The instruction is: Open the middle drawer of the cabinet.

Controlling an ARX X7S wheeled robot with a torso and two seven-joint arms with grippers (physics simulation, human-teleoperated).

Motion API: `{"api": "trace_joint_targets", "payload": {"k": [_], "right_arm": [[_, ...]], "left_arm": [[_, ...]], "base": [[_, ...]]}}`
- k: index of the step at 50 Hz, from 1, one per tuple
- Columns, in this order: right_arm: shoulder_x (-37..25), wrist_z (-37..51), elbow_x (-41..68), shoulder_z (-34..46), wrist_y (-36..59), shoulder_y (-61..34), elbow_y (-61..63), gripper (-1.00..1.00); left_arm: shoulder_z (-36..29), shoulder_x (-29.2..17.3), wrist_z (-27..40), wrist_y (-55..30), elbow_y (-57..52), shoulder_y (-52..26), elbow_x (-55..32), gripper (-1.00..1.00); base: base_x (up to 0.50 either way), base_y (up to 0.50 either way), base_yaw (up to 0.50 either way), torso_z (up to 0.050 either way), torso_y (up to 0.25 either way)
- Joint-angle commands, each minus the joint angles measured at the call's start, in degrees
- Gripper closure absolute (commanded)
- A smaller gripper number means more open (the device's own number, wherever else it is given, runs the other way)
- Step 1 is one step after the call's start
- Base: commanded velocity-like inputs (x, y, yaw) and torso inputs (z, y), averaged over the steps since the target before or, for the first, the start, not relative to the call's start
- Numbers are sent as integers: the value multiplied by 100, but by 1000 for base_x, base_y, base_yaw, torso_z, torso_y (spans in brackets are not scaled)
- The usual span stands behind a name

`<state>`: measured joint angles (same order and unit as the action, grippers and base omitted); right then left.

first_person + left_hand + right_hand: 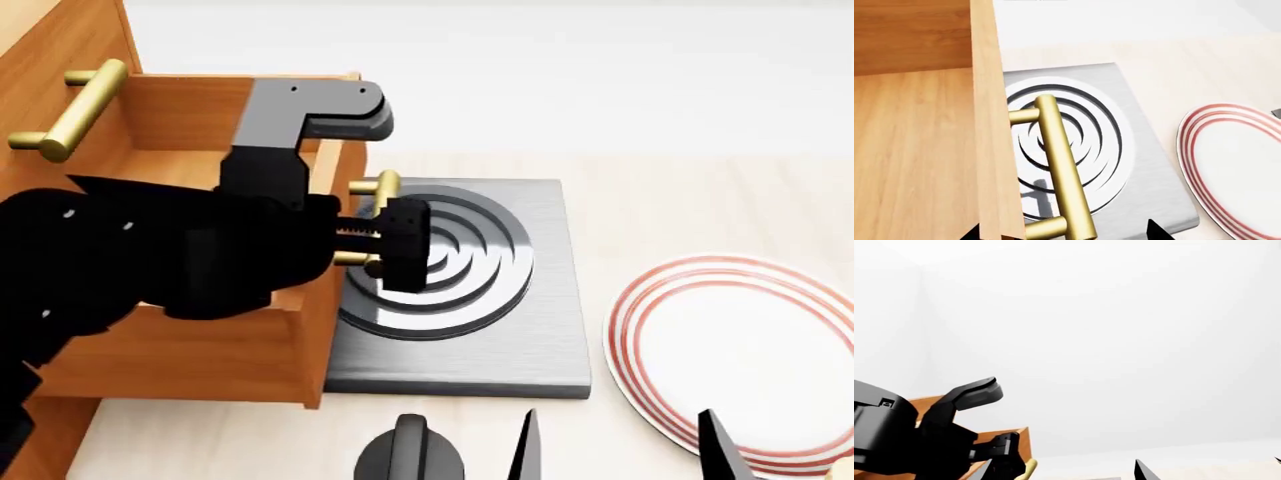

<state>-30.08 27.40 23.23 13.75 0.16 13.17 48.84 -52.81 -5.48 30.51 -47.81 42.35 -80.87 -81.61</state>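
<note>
The orange-brown wooden middle drawer [200, 340] stands pulled out from the tall orange-brown wooden cabinet [54, 90], its front over the edge of a grey metal plate with raised concentric rings [534, 300]. Its brass bar handle [1064, 175] sits between the left gripper's [380, 240] fingers (whether they pinch it, I cannot tell). A white, red-rimmed plate [747, 340] lies beside. The right gripper [614, 450] hangs parted, empty.

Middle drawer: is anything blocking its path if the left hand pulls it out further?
Nothing visible blocks it. The orange-brown wooden middle drawer overhangs the flat grey metal coil burner plate; the red-rimmed white plate lies off to the side. The left hand is at its brass bar handle.
</note>
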Motion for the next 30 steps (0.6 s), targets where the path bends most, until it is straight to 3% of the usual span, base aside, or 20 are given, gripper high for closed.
{"api": "trace_joint_targets", "payload": {"k": [1,24,30], "right_arm": [[-22,20,16,4,3,-5,13,-100],[-51,39,11,30,-26,-7,-2,-100],[-58,47,9,44,-20,-16,7,-100]], "left_arm": [[1,136,-124,114,-37,44,-169,-100],[-30,108,-186,284,-87,83,-188,-100],[-3,52,-75,708,-152,89,25,-100]], "base": [[0,0,0,0,0],[0,0,0,0,0],[0,0,0,0,0]]}}
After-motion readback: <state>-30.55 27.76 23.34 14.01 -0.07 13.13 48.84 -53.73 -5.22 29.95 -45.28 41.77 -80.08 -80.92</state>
